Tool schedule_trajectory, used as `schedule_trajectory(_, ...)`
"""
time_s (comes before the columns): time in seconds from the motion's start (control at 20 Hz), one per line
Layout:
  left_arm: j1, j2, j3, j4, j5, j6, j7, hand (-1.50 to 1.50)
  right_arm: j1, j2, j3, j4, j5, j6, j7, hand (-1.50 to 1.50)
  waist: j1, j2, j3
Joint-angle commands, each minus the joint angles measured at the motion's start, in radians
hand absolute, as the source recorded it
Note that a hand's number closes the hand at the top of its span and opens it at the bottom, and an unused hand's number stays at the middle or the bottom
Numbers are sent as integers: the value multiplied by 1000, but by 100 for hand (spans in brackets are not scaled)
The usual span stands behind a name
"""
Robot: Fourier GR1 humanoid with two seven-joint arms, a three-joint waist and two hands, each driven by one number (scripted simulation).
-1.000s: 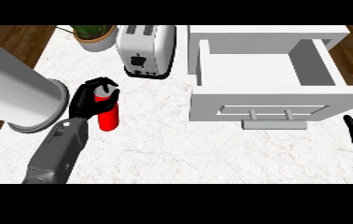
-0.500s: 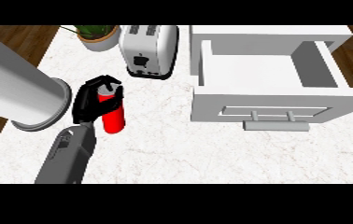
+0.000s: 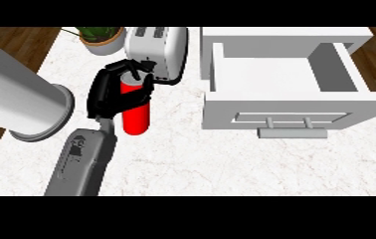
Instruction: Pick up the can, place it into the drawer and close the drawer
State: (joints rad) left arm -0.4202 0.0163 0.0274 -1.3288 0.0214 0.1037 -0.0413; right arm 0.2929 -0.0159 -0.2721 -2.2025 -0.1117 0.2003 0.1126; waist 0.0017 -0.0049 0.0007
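Observation:
A red can [image 3: 137, 117] is held upright in the head view, left of centre above the white marble counter [image 3: 220, 163]. My left hand [image 3: 110, 94] is curled round its upper part, fingers across the top, and hides part of the rim. The can does not touch the counter. The white drawer [image 3: 220, 63] is pulled open at the right, nothing showing inside it, with its grey handle [image 3: 292, 132] on the front panel facing me. The can is to the left of the drawer's front. My right hand does not show.
A silver toaster [image 3: 157, 48] stands just behind the can and hand. A potted plant [image 3: 103, 38] sits at the back left. A large grey cylinder [image 3: 28, 101] lies at the left edge, close to my forearm. Wooden floor shows beyond the counter's left side.
My left hand has closed further round the can and moved it up and slightly toward the toaster. The right hand's tip, seen at the right edge a second ago, is gone from view.

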Motion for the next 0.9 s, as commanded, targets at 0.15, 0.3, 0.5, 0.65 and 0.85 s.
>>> schedule_trajectory(0.15,-182,-16,-106,-48,-30,134,202,150,-33,2,17,-63,9,-20,71,-150,-10,4,-1)
schedule_trajectory(0.3,-262,-16,-182,-33,-6,213,248,150,12,15,20,2,24,20,-28,-150,-14,4,0)
schedule_trajectory(0.5,-379,-16,-234,10,-21,286,288,150,-18,-2,-24,42,-14,11,-26,-150,-14,5,0)
schedule_trajectory(0.65,-520,-16,-196,122,-1,288,300,150,35,13,8,-17,18,23,-30,-150,-23,6,0)
schedule_trajectory(0.85,-650,-16,-240,207,34,386,327,150,-54,-8,5,0,12,-9,35,-150,-27,8,0)
